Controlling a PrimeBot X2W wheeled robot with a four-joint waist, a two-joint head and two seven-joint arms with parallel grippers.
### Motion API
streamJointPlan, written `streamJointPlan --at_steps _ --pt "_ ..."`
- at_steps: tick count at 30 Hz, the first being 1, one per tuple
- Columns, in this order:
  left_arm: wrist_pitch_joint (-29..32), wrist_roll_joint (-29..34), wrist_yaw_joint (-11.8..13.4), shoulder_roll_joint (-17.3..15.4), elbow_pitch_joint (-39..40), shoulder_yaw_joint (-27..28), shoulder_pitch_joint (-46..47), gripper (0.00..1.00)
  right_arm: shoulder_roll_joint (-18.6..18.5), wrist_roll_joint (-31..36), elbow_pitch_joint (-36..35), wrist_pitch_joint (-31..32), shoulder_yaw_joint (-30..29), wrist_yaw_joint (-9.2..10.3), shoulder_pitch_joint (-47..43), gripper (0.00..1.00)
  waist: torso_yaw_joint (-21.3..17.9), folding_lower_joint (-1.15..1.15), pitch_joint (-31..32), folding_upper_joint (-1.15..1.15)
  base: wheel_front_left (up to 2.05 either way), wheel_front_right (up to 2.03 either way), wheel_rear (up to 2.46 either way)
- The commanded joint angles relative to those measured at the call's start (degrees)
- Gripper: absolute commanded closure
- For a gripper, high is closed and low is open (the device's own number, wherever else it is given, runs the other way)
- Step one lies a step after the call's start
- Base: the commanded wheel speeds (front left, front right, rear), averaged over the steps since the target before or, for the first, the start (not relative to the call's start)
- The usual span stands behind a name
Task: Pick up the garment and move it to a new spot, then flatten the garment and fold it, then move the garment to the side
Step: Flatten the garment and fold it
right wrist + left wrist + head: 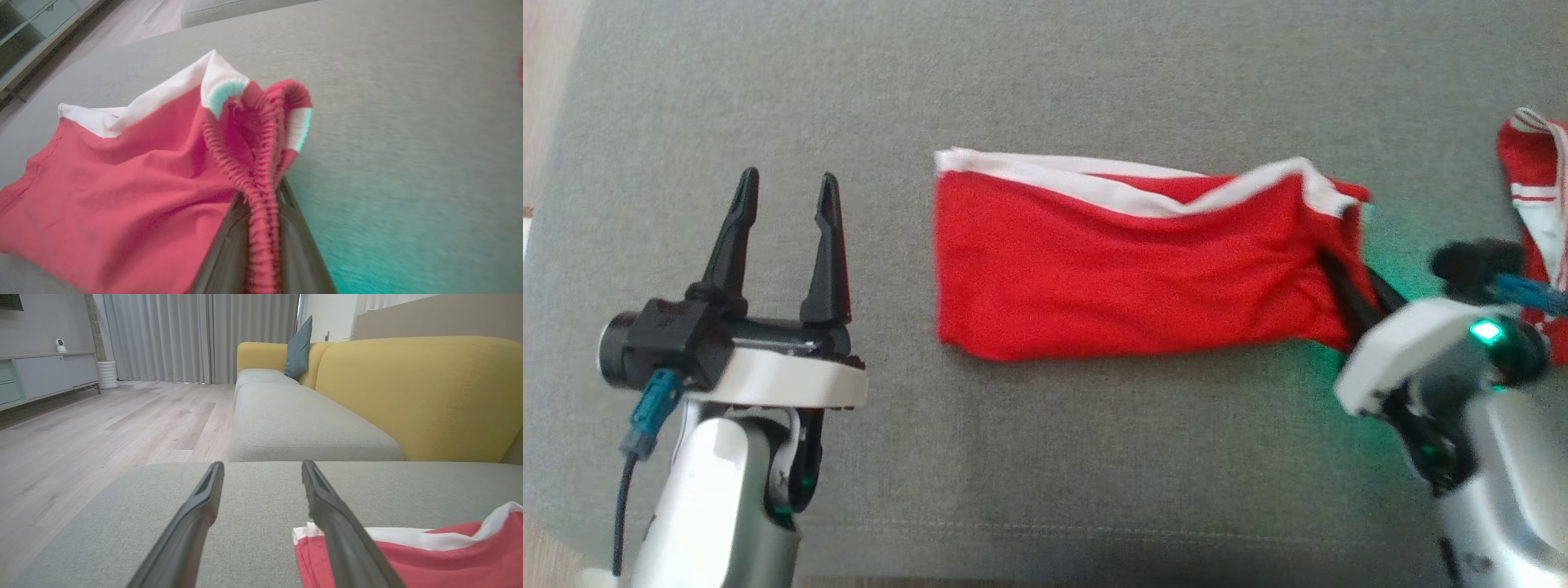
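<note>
The garment (1127, 269) is a red piece with white trim, lying folded on the grey cushion (1045, 457) in the middle of the head view. My right gripper (1347, 245) is shut on the garment's right edge, and the ribbed red hem (261, 163) bunches up between its two dark fingers (229, 253). My left gripper (786, 189) stands open to the left of the garment, apart from it, with nothing between its fingers. In the left wrist view the garment's white-trimmed corner (408, 551) lies just right of my left gripper (261, 469).
A second red and white cloth (1539, 204) lies at the right edge of the cushion. The yellow sofa back (421, 392) and a teal pillow (300, 349) stand beyond, with wooden floor (102, 433) to the left.
</note>
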State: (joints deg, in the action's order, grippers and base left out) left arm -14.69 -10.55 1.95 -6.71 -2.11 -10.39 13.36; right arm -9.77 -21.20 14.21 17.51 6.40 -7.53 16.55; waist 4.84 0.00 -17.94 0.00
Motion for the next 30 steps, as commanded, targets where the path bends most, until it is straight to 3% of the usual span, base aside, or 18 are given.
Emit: streamJointPlan --at_steps 1,9,14,18,23,30 --pt "-0.3 0.65 -0.27 -0.31 1.52 2.12 0.5 0.0 -2.3 -2.43 -3.39 0.58 -0.19 0.04 -1.48 1.0 -0.63 0.0 0.79 0.0 0.0 0.0 0.0" --pt "-0.3 1.35 -0.93 0.02 1.24 2.63 -0.2 0.0 -5.74 -16.16 -10.4 5.32 -0.27 0.04 -4.27 1.0 -1.75 0.0 1.77 0.0 0.0 0.0 0.0" --pt "-0.3 1.76 -1.24 0.07 1.07 2.7 -0.15 0.0 -4.58 -26.7 -14.84 10.01 0.74 0.04 -2.73 1.0 -1.98 0.0 1.91 0.0 0.0 0.0 0.0" --pt "-0.3 2.16 -1.45 0.18 0.74 2.53 0.0 0.0 -1.1 -34.83 -15.93 16.65 1.86 0.04 0.19 1.0 -1.92 0.0 2.02 0.0 0.0 0.0 0.0" --pt "-0.3 2.39 -1.9 0.47 0.46 2.04 0.47 0.0 4.44 -39.22 -12.27 20.34 5.92 0.04 5.05 1.0 -0.92 0.0 1.65 0.0 0.0 0.0 0.0" --pt "-0.3 2.43 -2.1 1.09 0.03 1.67 0.72 0.0 6.8 -35.75 0.45 11.75 13.56 0.04 11.26 1.0 1.4 0.0 0.91 0.0 0.0 0.0 0.0"
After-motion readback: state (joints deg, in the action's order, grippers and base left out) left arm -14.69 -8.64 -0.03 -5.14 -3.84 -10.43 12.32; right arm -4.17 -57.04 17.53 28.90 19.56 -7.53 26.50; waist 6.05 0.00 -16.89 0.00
